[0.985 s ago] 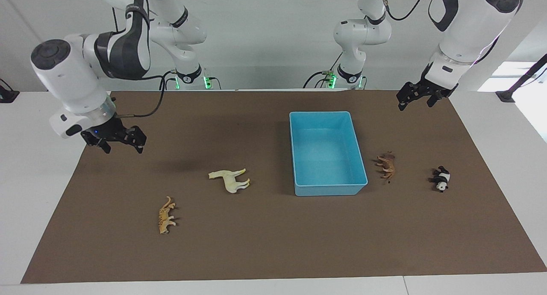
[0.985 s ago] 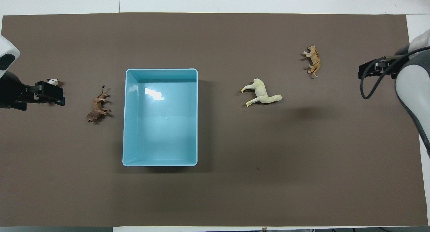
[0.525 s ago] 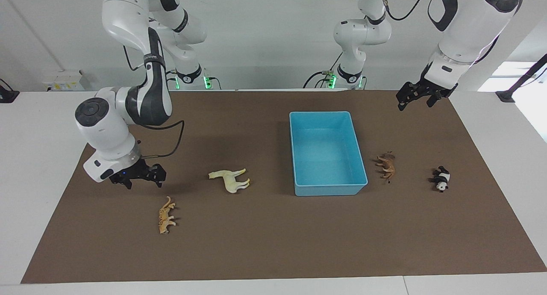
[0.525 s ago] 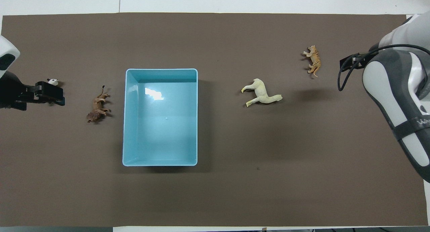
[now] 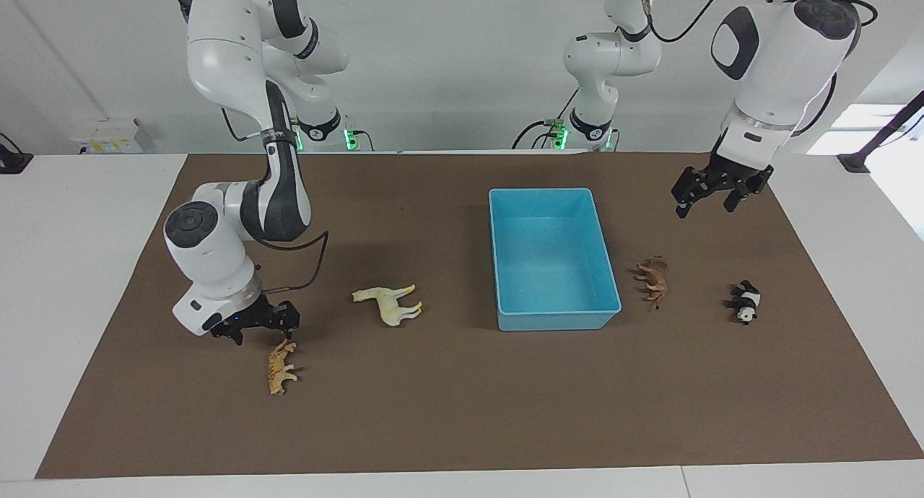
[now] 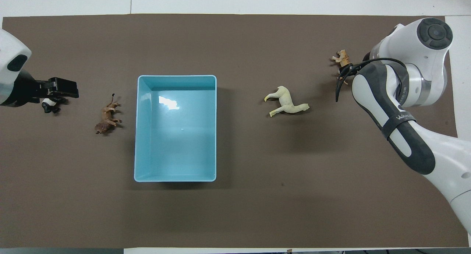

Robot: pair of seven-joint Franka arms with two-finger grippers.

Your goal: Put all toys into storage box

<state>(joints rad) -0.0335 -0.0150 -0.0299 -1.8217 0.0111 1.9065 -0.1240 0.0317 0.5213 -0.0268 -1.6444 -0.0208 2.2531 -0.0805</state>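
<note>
The light blue storage box [image 5: 554,192] stands empty on the mat; it also shows in the overhead view [image 6: 176,76]. The cream-white horse [image 5: 388,303] and the orange spotted cat [image 5: 280,366] lie toward the right arm's end. The brown animal [image 5: 654,281] and the panda [image 5: 745,302] lie toward the left arm's end. My right gripper [image 5: 261,333] is open and empty, low over the mat at the cat's nearer end. In the overhead view the right arm covers part of the cat [image 6: 342,58]. My left gripper [image 5: 709,203] is open and empty, raised over the mat near the panda [image 6: 49,106].
A brown mat [image 5: 462,411] covers most of the white table [image 5: 65,267]. The horse [image 6: 285,105] lies between the box and the cat. The brown animal [image 6: 106,116] lies beside the box, between it and the panda.
My right gripper has swung down and away from the robots to just above the orange cat. My left gripper has dropped a little toward the panda. No toy has moved.
</note>
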